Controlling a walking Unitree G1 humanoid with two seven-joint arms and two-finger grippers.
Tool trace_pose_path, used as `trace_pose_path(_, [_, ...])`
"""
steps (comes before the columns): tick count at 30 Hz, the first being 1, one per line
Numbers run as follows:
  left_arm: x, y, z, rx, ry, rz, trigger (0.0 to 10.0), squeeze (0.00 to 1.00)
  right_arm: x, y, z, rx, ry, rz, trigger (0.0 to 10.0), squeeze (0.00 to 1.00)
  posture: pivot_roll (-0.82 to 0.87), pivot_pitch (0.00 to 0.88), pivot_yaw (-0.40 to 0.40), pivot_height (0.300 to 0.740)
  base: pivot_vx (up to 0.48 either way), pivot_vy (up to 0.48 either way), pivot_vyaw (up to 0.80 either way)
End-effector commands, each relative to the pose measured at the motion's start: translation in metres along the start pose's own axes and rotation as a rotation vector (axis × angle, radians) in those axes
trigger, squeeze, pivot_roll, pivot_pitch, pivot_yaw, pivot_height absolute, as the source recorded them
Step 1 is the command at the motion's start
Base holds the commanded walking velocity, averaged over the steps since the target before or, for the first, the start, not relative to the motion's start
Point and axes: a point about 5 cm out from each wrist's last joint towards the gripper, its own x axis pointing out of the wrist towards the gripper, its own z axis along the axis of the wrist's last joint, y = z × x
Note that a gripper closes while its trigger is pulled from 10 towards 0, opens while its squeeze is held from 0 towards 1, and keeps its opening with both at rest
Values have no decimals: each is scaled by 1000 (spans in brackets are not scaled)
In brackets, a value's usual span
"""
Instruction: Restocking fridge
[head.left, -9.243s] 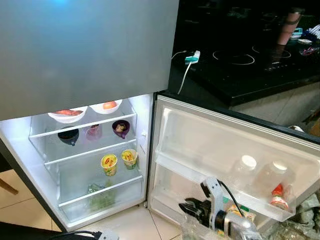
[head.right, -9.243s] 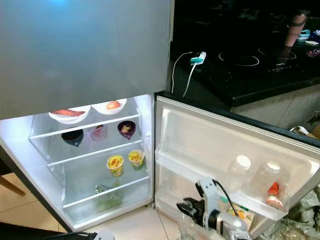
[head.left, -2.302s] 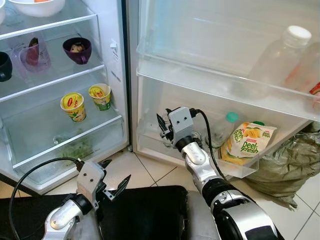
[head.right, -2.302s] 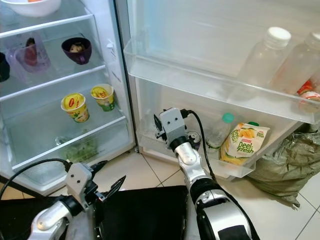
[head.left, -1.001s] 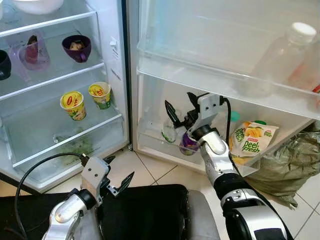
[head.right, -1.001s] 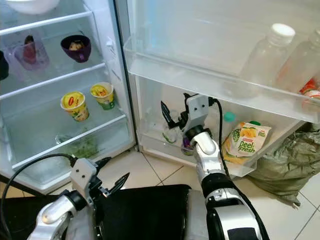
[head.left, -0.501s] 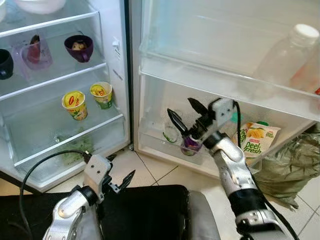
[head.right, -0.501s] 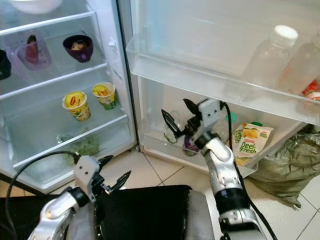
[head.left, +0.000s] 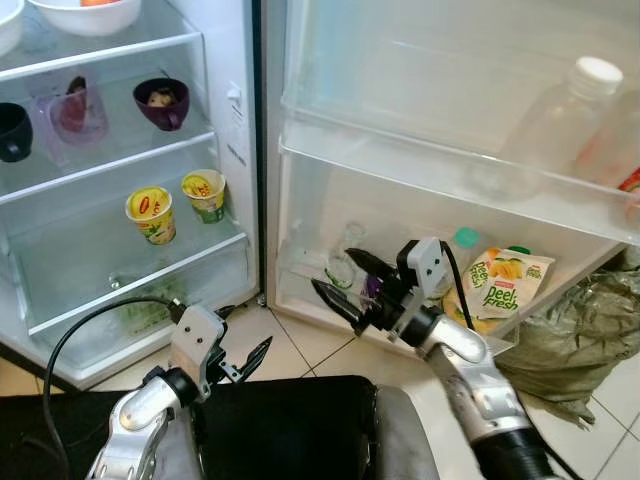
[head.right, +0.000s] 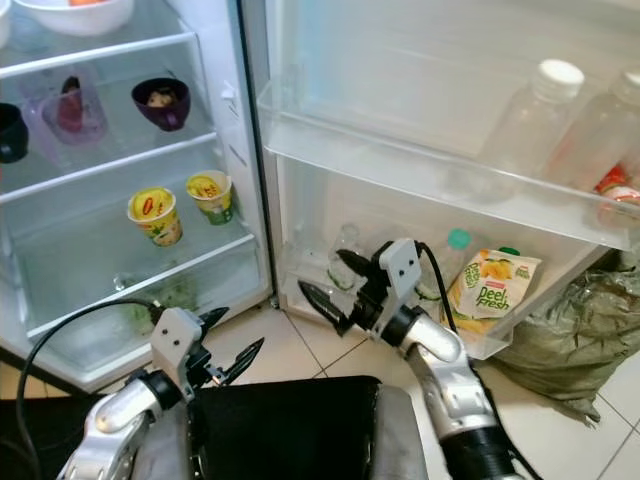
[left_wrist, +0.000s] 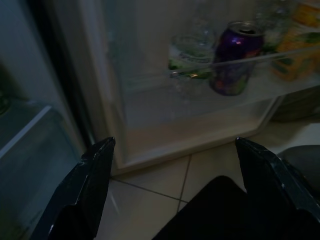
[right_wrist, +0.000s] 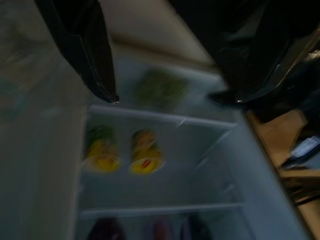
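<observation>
Your right pincer (head.right: 335, 283) hangs empty with its fingers spread wide, just outside the front wall of the lower door bin (head.right: 480, 345). The purple can (left_wrist: 234, 57) stands upright inside that bin, behind the fingertips and toward the hinge end. The left pincer (head.left: 240, 358), also open and empty, idles farther off over the floor.

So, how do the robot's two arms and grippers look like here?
Both arms are silver metal with rounded segments. The right arm has a black band at the lower joint. Each gripper, left and right, has two long, black, pointed fingers under a grey box-shaped wrist block. A black cable loops from each block back along its arm.
</observation>
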Motion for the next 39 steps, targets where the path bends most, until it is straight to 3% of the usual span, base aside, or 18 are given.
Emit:
trace_pose_path(1, [-1,-4,-6,2,22,-14,10000,0,-4,11,-8,88,64,104,10000,0,16,149,-78,438,0,0,0])
trace_pose_path(2, [-1,-3,-7,1,24,-13,10000,0,-10,15,-14,180,120,138,10000,0,14,138,-77,438,0,0,0])
trace_pose_path(3, [-1,-3,-7,1,24,-13,10000,0,-10,15,-14,180,120,138,10000,0,14,138,-77,438,0,0,0])
trace_pose_path(5, [-1,-2,-12,-6,37,1,10000,0,-22,17,-29,270,170,164,10000,0,16,121,-78,438,0,0,0])
trace_pose_path(12, [-7,7,-23,-41,71,68,10000,0,-46,6,-69,408,252,-8,10000,0,15,85,-74,438,0,0,0])
trace_pose_path(15, [-7,9,-26,-56,71,85,10000,0,-47,6,-73,434,267,-25,10000,0,15,76,-73,438,0,0,0])
trace_pose_path(18, [-8,14,-30,-103,67,146,10000,0,-50,6,-75,526,227,-3,10000,0,15,64,-70,438,0,0,0])
trace_pose_path(25, [-8,10,-45,-255,51,273,10000,0,-52,1,-82,592,134,-17,10000,0,1,20,-61,458,0,0,0])
trace_pose_path(33, [7,-2,-41,-284,5,245,10000,0,-49,1,-84,606,127,-9,10000,0,2,6,-64,483,0,0,0])
trace_pose_path(34, [15,-12,-40,-288,4,198,10000,0,-47,0,-85,609,124,-3,10000,0,7,0,-62,493,0,0,0])
trace_pose_path(39, [22,-28,-44,-295,21,150,10000,0,-47,-3,-92,616,126,-35,10000,0,5,0,-56,513,0,0,0])
